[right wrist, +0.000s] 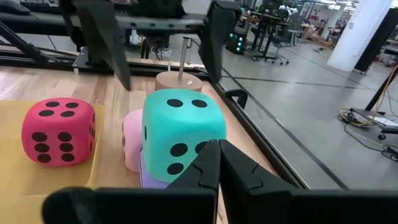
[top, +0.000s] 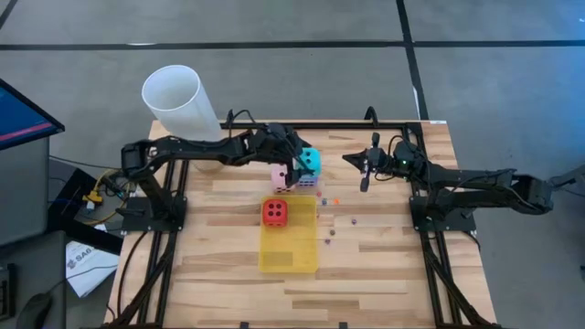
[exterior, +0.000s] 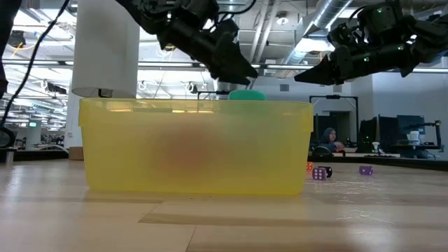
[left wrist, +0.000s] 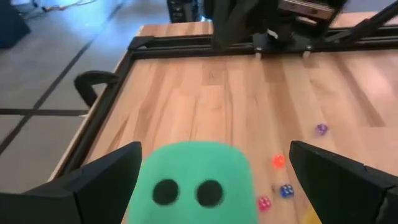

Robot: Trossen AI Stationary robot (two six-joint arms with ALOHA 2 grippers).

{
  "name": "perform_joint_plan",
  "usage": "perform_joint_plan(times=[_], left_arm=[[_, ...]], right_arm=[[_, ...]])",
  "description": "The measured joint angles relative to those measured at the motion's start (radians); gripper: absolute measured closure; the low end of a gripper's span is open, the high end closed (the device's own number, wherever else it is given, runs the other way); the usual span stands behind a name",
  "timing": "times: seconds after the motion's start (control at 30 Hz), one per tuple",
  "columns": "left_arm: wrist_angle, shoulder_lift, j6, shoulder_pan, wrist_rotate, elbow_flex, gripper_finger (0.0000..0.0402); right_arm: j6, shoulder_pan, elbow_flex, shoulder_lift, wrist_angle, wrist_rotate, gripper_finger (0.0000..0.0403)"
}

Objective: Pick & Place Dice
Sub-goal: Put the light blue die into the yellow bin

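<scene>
Four big soft-looking dice, one already in the tray.

The cyan foam-like cube (right wrist: 179, 132) sat atop the pink cube (right wrist: 132, 147) and purple cube (right wrist: 152, 179), just beyond the deep yellow plastic tray (top: 291, 254) holding the red cube (top: 275, 212); probably light, squashy, best pinched across opposite flat faces. The left gripper (top: 297, 167) straddled it, jaws spread. The right gripper (top: 365, 179) hovered apart, jaws pressed together. Several tiny bead-sized dice (exterior: 320, 173) lay scattered nearby.
</scene>
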Motion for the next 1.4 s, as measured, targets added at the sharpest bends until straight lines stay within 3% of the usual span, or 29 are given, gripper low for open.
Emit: perform_joint_plan(times=[0.6, 1.4], left_arm=[[-0.058, 0.033, 0.034, 0.02, -0.009, 0.003, 0.0004], [-0.012, 0.025, 0.023, 0.019, -0.003, 0.003, 0.0004]], right_arm=[[0.0, 0.0, 0.0, 0.0, 0.0, 0.0, 0.0403], [0.0, 0.0, -0.001, 0.0, -0.012, 0.0, 0.0403]])
